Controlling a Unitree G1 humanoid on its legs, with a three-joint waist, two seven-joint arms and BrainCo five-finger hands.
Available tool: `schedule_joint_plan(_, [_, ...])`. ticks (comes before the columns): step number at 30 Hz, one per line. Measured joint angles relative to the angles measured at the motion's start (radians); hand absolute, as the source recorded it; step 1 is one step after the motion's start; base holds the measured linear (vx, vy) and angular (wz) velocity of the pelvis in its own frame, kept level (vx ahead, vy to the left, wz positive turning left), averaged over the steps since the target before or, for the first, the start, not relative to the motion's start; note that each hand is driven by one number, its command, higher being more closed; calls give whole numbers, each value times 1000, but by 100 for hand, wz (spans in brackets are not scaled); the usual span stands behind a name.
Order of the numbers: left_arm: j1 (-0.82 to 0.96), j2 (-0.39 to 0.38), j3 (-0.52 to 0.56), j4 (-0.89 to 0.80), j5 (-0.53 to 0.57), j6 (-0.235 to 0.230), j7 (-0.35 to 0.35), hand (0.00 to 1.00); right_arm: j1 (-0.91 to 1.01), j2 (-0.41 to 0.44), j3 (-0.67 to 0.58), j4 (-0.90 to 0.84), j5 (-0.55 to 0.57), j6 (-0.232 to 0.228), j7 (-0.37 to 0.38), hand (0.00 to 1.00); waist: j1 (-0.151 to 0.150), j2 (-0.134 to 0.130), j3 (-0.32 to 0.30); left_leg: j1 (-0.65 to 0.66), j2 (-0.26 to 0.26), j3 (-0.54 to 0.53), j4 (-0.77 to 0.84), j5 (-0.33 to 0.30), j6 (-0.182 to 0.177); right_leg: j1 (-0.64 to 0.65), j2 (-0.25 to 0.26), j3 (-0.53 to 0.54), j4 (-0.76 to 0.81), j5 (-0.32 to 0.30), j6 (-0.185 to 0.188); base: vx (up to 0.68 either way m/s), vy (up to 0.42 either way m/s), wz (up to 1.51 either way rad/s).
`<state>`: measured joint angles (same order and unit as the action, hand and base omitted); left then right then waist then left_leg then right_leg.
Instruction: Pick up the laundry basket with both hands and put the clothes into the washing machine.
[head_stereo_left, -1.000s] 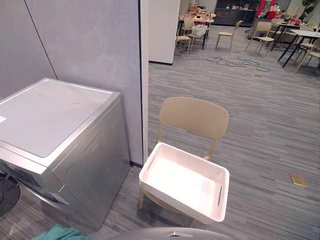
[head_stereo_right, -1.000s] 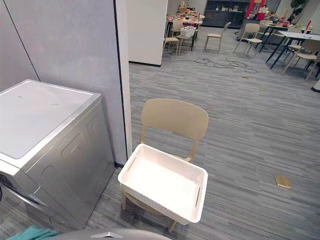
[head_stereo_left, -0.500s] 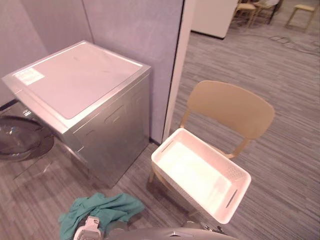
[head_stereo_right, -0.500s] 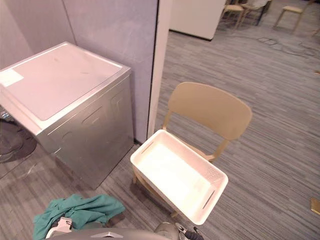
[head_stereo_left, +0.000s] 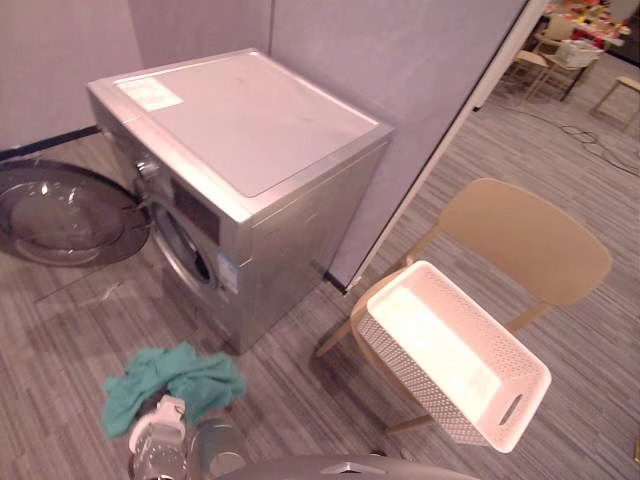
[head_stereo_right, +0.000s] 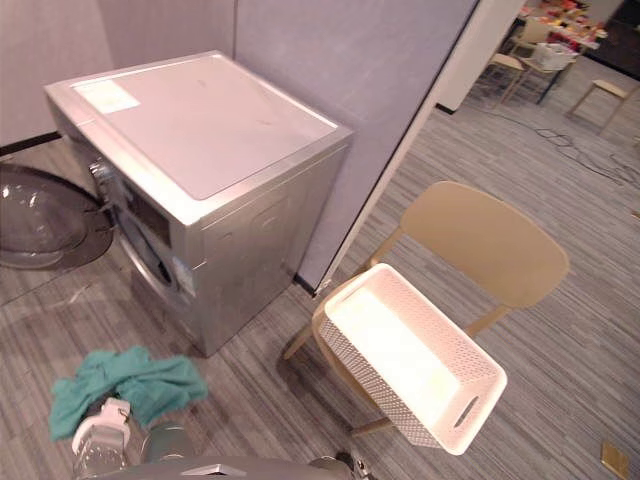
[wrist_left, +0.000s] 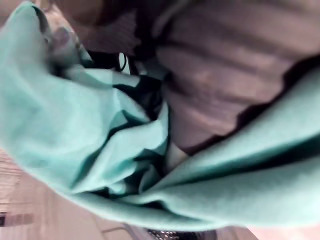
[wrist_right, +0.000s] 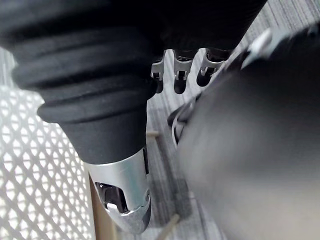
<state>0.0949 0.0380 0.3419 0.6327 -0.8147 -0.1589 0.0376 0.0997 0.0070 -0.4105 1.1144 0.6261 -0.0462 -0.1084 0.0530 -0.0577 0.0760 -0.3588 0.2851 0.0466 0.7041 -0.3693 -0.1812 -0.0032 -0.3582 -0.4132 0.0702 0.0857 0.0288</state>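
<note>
A teal cloth (head_stereo_left: 172, 378) hangs low in front of me, draped over my left hand (head_stereo_left: 163, 418); in the left wrist view the cloth (wrist_left: 100, 150) covers the fingers. The white perforated laundry basket (head_stereo_left: 450, 350) rests tilted on a beige chair (head_stereo_left: 530, 240) to the right, with nothing inside it. The silver washing machine (head_stereo_left: 250, 130) stands to the left of the chair. Its round glass door (head_stereo_left: 60, 210) is swung wide open, and the drum opening (head_stereo_left: 185, 250) shows on the front. My right hand (wrist_right: 122, 195) hangs beside the basket's mesh wall (wrist_right: 25, 175), fingers relaxed and holding nothing.
A grey partition wall (head_stereo_left: 400, 60) rises right behind the machine and ends beside the chair. Striped grey carpet (head_stereo_left: 290, 400) lies between me, the machine and the chair. More chairs and tables (head_stereo_left: 565, 50) stand far off at the back right.
The camera has swung left and down, bringing the machine's front and open door into sight. The teal cloth stays over my left hand. The basket remains on the chair.
</note>
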Motion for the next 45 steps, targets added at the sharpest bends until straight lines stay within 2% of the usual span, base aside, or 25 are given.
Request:
schedule_joint_plan(1, [4, 0, -14, -3, 38, -1, 0, 100, 0, -10, 3, -3, 4, 1, -2, 0, -1, 19, -11, -15, -16, -29, -4, 5, 15, 0, 36, 65, 6, -103, -106, -31, 75, 72])
schedule_joint_plan(2, [12, -2, -37, -4, 63, 0, -2, 100, 1, -8, -7, -9, 5, 2, -1, 0, -7, 24, -17, -12, -43, -51, -22, 14, 31, -2, 62, 152, 25, -220, -168, 28, 91, 101])
schedule_joint_plan(5, [41, -24, -51, 6, 111, 4, -9, 100, 9, 12, -56, -38, 10, -2, 13, 0, -15, 28, -27, 15, -66, -83, -65, 40, 46, -56, 187, 333, 188, -275, -67, 69, 37, 46])
schedule_joint_plan(7, [72, -42, -65, 11, 152, 16, -9, 100, 5, 23, -73, -37, 18, -15, 28, 0, -14, 18, -40, 54, -64, -75, -117, 59, 35, -104, 233, 375, 253, -277, 52, 153, -76, -5])
schedule_joint_plan(9, [67, -69, -96, 58, 205, 25, -10, 100, 7, 29, -63, -38, 36, -20, 38, 0, -19, 8, -50, 103, -61, -64, -224, 100, 21, -109, 276, 425, 235, -296, 79, 147, -168, -10])
schedule_joint_plan(11, [56, -86, -129, 74, 233, 34, -13, 100, 4, 25, -60, -38, 37, -20, 37, 0, -20, -3, -60, 130, -62, -64, -295, 145, 11, -99, 284, 437, 222, -285, 102, 108, -166, 6])
schedule_joint_plan(14, [46, -107, -205, 91, 250, 52, -29, 100, 13, 4, -17, -38, 35, -21, 35, 0, -28, 19, -62, 200, -61, -65, -374, 209, 29, -61, 296, 453, 228, -286, 68, 150, -191, 19])
schedule_joint_plan(16, [53, -108, -224, 64, 252, 52, -29, 100, 16, -16, 30, -37, 3, -17, 35, 0, -26, 37, -52, 193, -58, -78, -275, 220, 28, -6, 300, 452, 230, -286, 68, 102, -106, 34])
schedule_joint_plan(18, [50, -115, -221, 19, 255, 51, -30, 100, 9, -35, 46, -44, -6, -18, 34, 0, -19, 67, -39, 95, -56, -124, -23, 255, -33, 45, 305, 442, 235, -304, 45, -15, -24, 22])
schedule_joint_plan(20, [59, -116, -203, 2, 260, 45, -29, 100, -1, -40, 51, -56, -6, -21, 32, 0, -3, 78, -49, 39, -52, -125, 58, 271, -36, 44, 290, 451, 240, -338, 42, -17, 42, -3])
schedule_joint_plan(22, [54, -114, -184, 2, 259, 42, -24, 100, -13, -30, 55, -78, -4, -26, 30, 0, -4, 63, -41, 23, -36, -85, 62, 250, 3, 37, 262, 455, 228, -351, 57, 9, 97, 5])
schedule_joint_plan(23, [56, -113, -185, 6, 257, 43, -20, 100, -17, -28, 61, -78, 2, -34, 28, 0, -5, 62, -40, 24, -5, -45, 35, 210, 65, 30, 252, 455, 229, -350, 59, -18, 53, 5])
schedule_joint_plan(27, [41, -106, -197, 8, 239, 40, 9, 100, -43, -23, 73, -42, 6, -37, 11, 0, -37, 29, -36, -5, 24, -80, -177, 191, 94, -9, 154, 456, 234, -397, 117, 13, 306, 27])
schedule_joint_plan(29, [34, -104, -214, 9, 229, 40, 24, 100, -46, -29, 59, -13, 6, -37, -2, 0, -48, 25, -33, -44, 29, -135, -221, 192, 89, -2, 95, 461, 231, -425, 164, 162, 565, 39])
schedule_joint_plan(30, [33, -100, -239, 15, 229, 38, 25, 100, -46, -37, 36, 18, 6, -36, -7, 0, -48, 30, -33, -65, 35, -154, -227, 210, 51, 22, 56, 462, 212, -438, 186, 224, 574, 21])
schedule_joint_plan(31, [27, -89, -256, 27, 229, 38, 24, 100, -46, -35, 26, 38, 7, -36, -7, 0, -48, 24, -34, -80, 20, -126, -173, 231, -57, 43, 28, 462, 192, -442, 188, 344, 721, 21])
schedule_joint_plan(32, [5, -61, -274, 71, 230, 38, 26, 100, -48, -17, -12, 94, 5, -41, -10, 0, -57, -7, -41, -123, -38, -100, -51, 160, -46, 71, -30, 501, 144, -370, 181, 347, 733, 10])
schedule_joint_plan(33, [-13, -33, -278, 105, 230, 38, 27, 100, -72, -24, -70, 125, 6, -34, -9, 0, -65, -2, -42, -171, -56, -92, 48, 111, -45, 59, -42, 549, 119, -208, 187, 391, 876, -7])
schedule_joint_plan(34, [-15, -18, -286, 106, 230, 38, 27, 100, -79, -23, -84, 129, 6, -30, -10, 0, -63, -2, -43, -178, -62, -80, 64, 94, -28, 41, -45, 563, 118, -146, 179, 346, 859, -32])
schedule_joint_plan(36, [-35, 20, -321, 104, 230, 38, 23, 100, -90, -18, -114, 118, 6, -34, -10, 0, -62, -2, -46, -186, -76, -30, 68, 69, 26, -14, -62, 565, 93, 92, 138, 239, 562, -42])
schedule_joint_plan(38, [-52, 48, -331, 97, 240, 37, 21, 100, -106, -27, -100, 89, -19, -33, -10, 0, -66, 24, -54, -178, -74, 32, 19, 77, 97, -83, -60, 552, 70, 324, 42, 217, 520, -54])
schedule_joint_plan(39, [-60, 62, -331, 91, 252, 32, 22, 100, -105, -26, -72, 65, -47, -30, -9, 0, -63, 35, -55, -153, -75, 65, -29, 91, 121, -130, -42, 499, 139, 230, 5, 201, 522, -58])
schedule_joint_plan(41, [-62, 71, -326, 85, 259, 25, 23, 100, -101, -26, -21, 25, -55, -11, -8, 0, -53, 39, -57, -73, -97, 111, -131, 118, 150, -151, 4, 445, 218, 98, 11, 127, 364, -51])
schedule_joint_plan(44, [-61, 65, -325, 84, 259, 19, 24, 100, -83, -14, 47, -40, -55, -13, 0, 0, -56, 55, -63, 36, -134, 144, -286, 166, 177, -148, 163, 440, 326, -113, 28, 54, 247, -24])
schedule_joint_plan(45, [-63, 58, -324, 91, 262, 18, 23, 100, -85, -6, 69, -49, -50, -18, 12, 0, -57, 53, -65, 88, -162, 159, -367, 190, 193, -176, 265, 459, 390, -222, 27, 13, 164, -15])
